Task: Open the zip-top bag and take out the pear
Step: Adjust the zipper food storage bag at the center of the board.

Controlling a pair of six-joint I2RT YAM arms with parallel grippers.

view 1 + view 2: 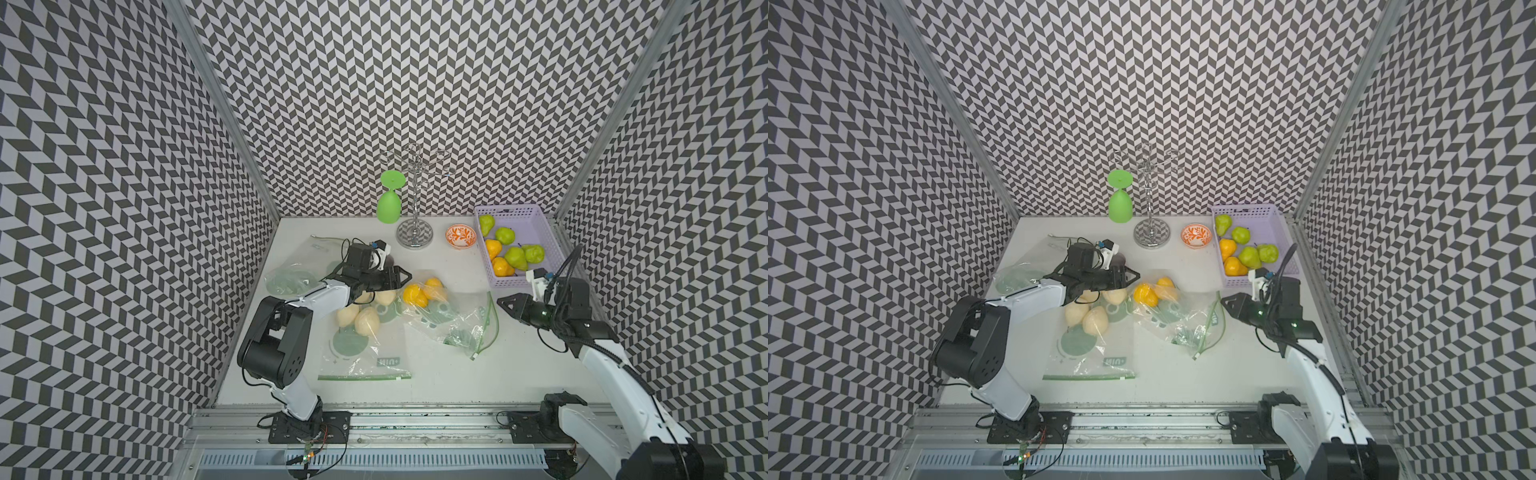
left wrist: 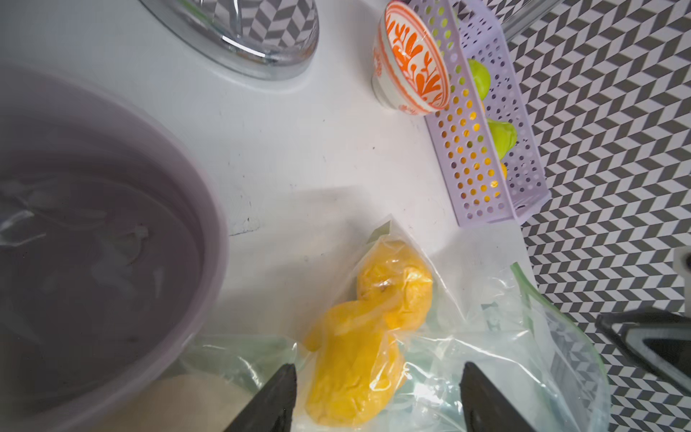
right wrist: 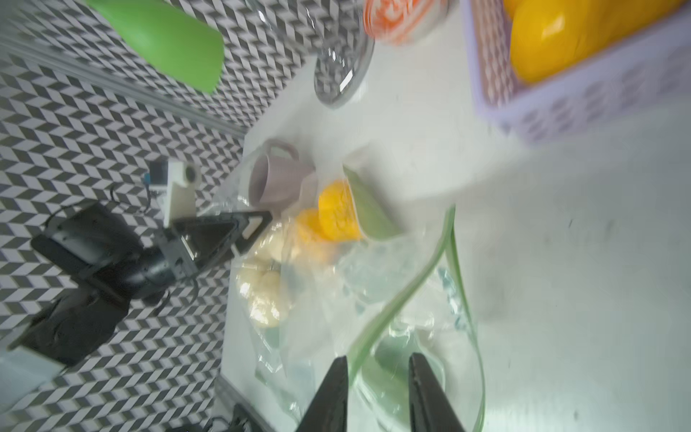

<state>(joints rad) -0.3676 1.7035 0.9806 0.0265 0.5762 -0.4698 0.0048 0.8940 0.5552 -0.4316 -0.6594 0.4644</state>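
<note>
The zip-top bag (image 1: 457, 318) lies crumpled on the white table (image 1: 449, 386) between my two arms. My left gripper (image 1: 403, 279) hovers just beside the bag's closed end, fingers spread wide and holding nothing. In its wrist view the two yellow pears (image 2: 355, 359) sit inside the film just ahead of the fingertips. My right gripper (image 1: 503, 302) is at the bag's mouth, fingers drawn close together by the green zip strip (image 3: 393, 306). That wrist view is blurred, so I cannot tell whether they pinch the film.

There are three bags in all. This one holds the two yellow pears. A second bag (image 1: 365, 353), with its zip closed, holds four pale pears (image 1: 368, 322). A third bag (image 1: 291, 278) lies at the far left. The lilac basket (image 1: 509, 212) holds four green pears (image 1: 505, 235) and two yellow ones.

The bag's long axis runs diagonally, with the pears at the end toward the left arm and the gaping mouth facing the right arm. I cannot tell which way the pears' stems point.
</note>
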